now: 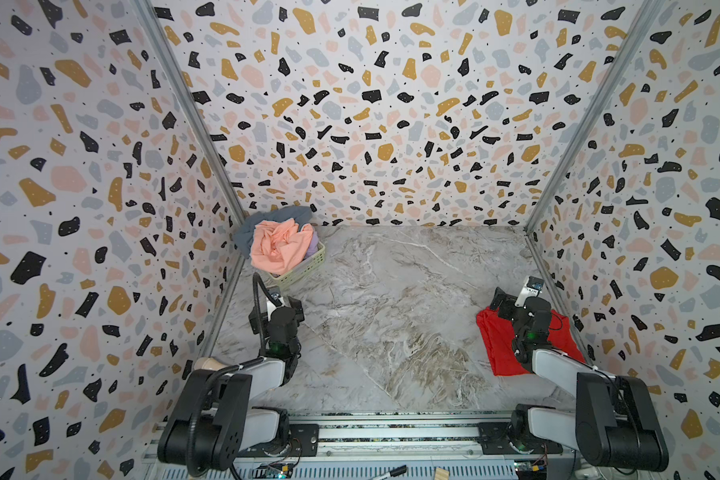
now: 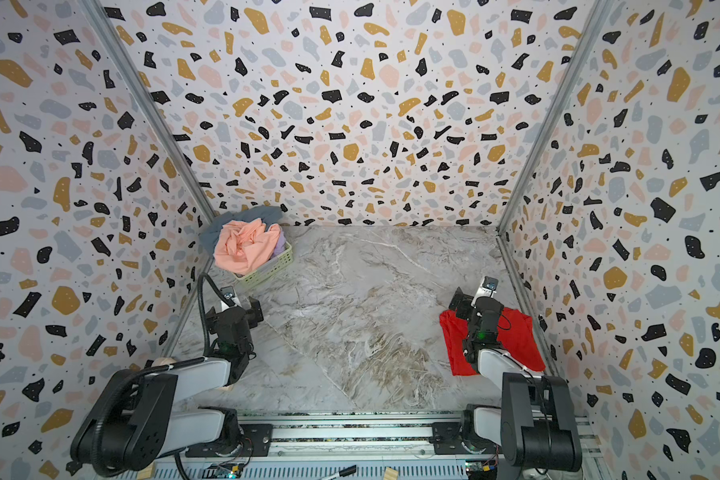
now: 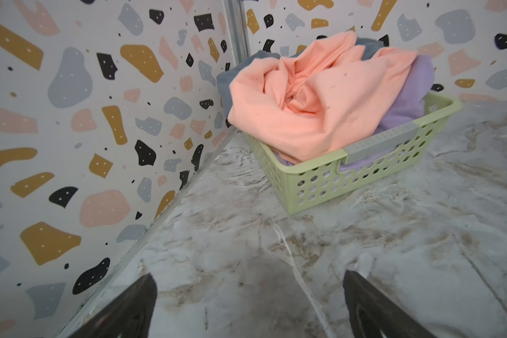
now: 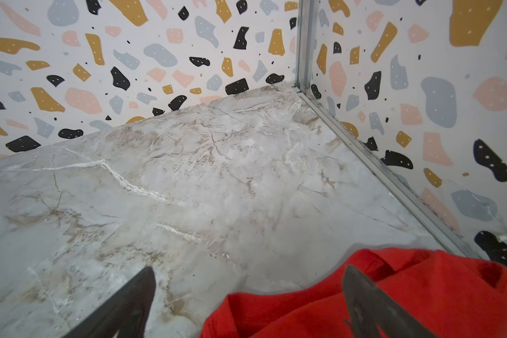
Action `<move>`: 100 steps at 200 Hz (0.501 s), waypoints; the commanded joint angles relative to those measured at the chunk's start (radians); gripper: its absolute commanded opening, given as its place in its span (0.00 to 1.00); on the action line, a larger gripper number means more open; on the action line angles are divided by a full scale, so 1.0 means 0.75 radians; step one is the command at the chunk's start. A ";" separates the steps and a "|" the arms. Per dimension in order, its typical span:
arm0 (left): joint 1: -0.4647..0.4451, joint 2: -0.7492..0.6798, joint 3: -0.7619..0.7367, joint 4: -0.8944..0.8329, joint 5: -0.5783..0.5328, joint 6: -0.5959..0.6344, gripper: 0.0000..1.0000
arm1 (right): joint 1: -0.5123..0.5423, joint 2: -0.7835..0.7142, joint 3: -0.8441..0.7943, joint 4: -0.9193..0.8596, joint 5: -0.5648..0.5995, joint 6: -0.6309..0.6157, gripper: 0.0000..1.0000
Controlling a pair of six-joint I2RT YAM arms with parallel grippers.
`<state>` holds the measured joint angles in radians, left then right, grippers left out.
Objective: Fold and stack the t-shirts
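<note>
So the right gripper (image 4: 249, 272) hangs with its jaws spread wide and empty over the edge of the red t-shirt (image 1: 500, 349). That one lies flat beneath it, folded I think, though the arm hides half. I'd guess it's the base of the stack. The left gripper (image 3: 250, 276), also gaping and empty, faces the basket (image 3: 319, 187) ahead. There the peach-pink t-shirt (image 3: 319, 96) sits heaped over the lilac t-shirt (image 3: 410, 96) and the grey-blue t-shirt (image 3: 226, 82), and it's probably next up.

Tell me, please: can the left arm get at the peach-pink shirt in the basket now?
Probably yes. The left gripper is open and faces the basket; only bare table lies between, and the peach-pink shirt sits on top of the pile.
</note>
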<state>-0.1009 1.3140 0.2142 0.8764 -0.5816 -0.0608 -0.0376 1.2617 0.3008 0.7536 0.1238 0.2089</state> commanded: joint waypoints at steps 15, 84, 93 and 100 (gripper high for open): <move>0.099 0.139 -0.057 0.494 0.094 -0.043 1.00 | 0.048 0.094 -0.081 0.384 0.007 -0.121 0.99; 0.088 0.195 -0.022 0.472 0.123 -0.005 0.99 | 0.178 0.298 -0.120 0.623 0.046 -0.260 0.99; 0.084 0.201 -0.013 0.460 0.112 -0.001 0.99 | 0.170 0.301 -0.123 0.649 0.030 -0.261 0.99; 0.077 0.203 -0.007 0.450 0.098 0.002 0.99 | 0.175 0.320 -0.131 0.692 0.043 -0.264 0.99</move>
<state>-0.0307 1.4544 0.1841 1.1687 -0.4839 -0.0673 0.0929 1.5120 0.1802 1.1973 0.1390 0.0471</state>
